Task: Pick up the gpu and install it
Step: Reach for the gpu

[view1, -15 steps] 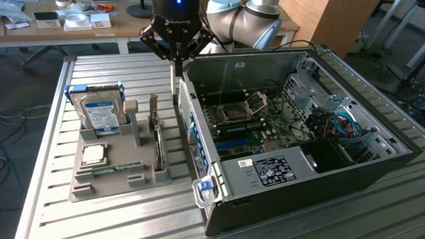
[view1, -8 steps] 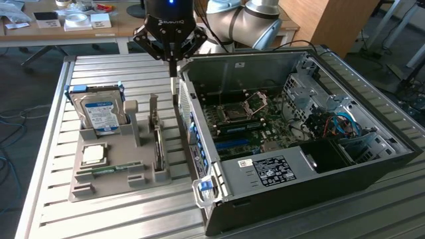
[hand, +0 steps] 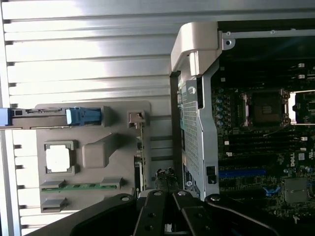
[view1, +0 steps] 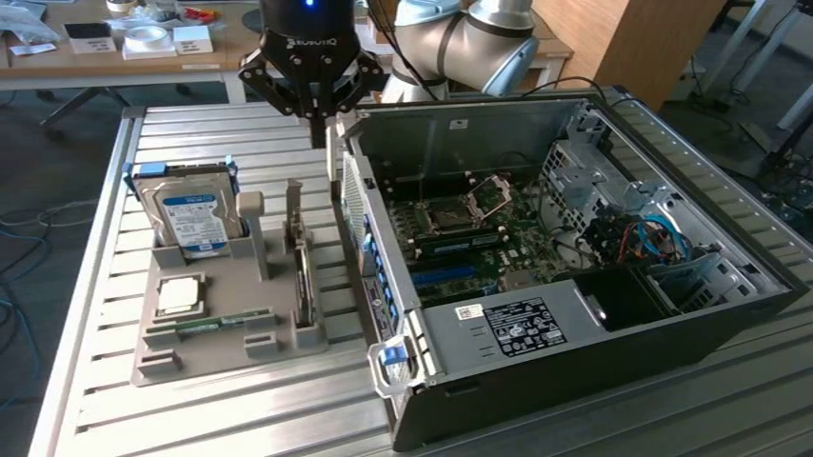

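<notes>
Hovering far back beside the case [view1: 597, 371], the claw [view1: 318, 112] looks pinched narrow, empty; lowered so, it could jab the upright gpu [view1: 301, 271] instead of straddling it.

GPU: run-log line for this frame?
gpu: thin dark circuit card, on edge in grey plastic holder | gripper: hovering above it, not touching

A slatted metal table [view1: 216, 419]; wooden desk [view1: 128, 65] behind (cluttered), grey floor [view1: 38, 190].

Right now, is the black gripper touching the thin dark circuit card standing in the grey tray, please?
Apart: the exterior view shows a clear gap between gripper and gpu.
</notes>
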You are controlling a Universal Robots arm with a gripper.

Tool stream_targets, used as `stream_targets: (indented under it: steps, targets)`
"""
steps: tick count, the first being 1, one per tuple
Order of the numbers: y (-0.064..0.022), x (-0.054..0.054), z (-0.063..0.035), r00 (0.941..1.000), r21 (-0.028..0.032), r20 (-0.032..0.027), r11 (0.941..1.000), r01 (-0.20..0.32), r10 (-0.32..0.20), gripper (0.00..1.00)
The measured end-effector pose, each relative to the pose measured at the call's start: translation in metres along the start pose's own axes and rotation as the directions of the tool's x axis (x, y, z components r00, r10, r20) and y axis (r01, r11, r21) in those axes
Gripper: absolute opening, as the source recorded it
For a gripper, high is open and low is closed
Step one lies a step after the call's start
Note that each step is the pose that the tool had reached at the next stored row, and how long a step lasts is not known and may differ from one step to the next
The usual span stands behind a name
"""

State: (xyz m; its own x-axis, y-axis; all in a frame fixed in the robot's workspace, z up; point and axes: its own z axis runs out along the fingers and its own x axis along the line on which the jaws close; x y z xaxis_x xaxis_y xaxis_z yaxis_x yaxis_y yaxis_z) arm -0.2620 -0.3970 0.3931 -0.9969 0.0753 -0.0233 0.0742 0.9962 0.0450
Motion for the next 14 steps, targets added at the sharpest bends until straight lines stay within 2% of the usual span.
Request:
stream_targets:
  steps: [14]
  targets:
    - [-0.0002, 0.0037, -0.0001, 1.0, 0.0, 0.0, 1.0, 0.0, 0.0, 0.11]
